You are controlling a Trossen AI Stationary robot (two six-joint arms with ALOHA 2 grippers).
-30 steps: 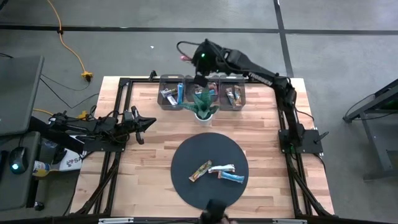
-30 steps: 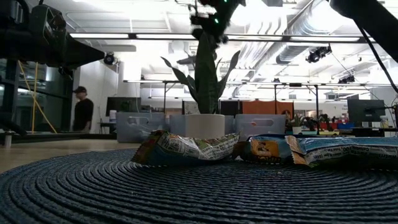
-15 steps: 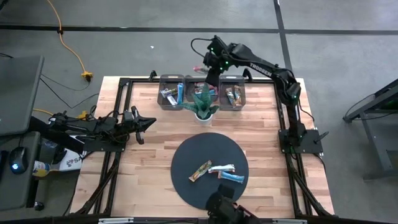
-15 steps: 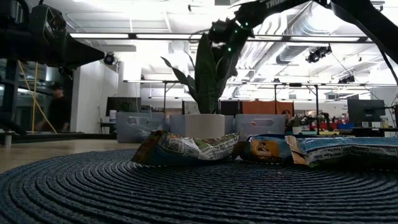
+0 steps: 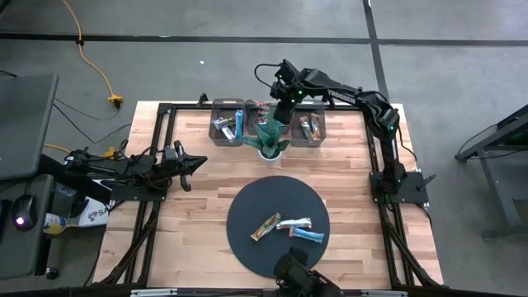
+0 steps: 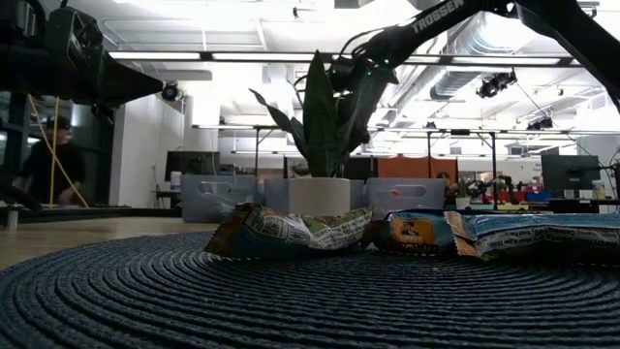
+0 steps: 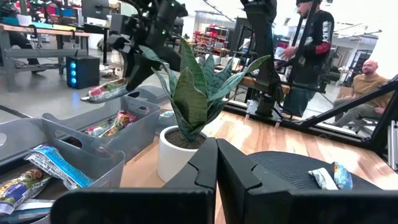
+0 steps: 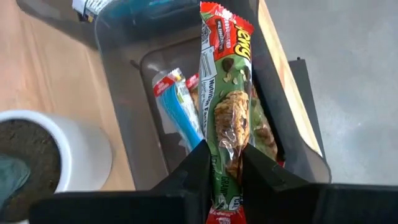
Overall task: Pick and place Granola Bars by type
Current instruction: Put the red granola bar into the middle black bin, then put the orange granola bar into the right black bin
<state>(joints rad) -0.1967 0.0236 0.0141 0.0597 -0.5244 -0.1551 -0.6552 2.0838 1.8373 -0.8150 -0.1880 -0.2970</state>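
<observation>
The green-wrapped granola bar (image 8: 225, 106) is pinched at its lower end between the right gripper (image 8: 224, 165) fingers, its long axis running straight out from the jaws. It hangs over the middle grey bin (image 8: 273, 93) of the row at the table's far edge, where similar bars already lie, just behind the potted plant (image 5: 270, 137). Three more bars (image 5: 289, 226) lie on the dark round mat (image 5: 247, 210). The left gripper (image 7: 216, 163), fingers together, waits far off at the table's left side.

Grey concrete floor (image 5: 462, 33), bright ceiling lights (image 6: 242, 56), distant desks (image 7: 37, 31).
</observation>
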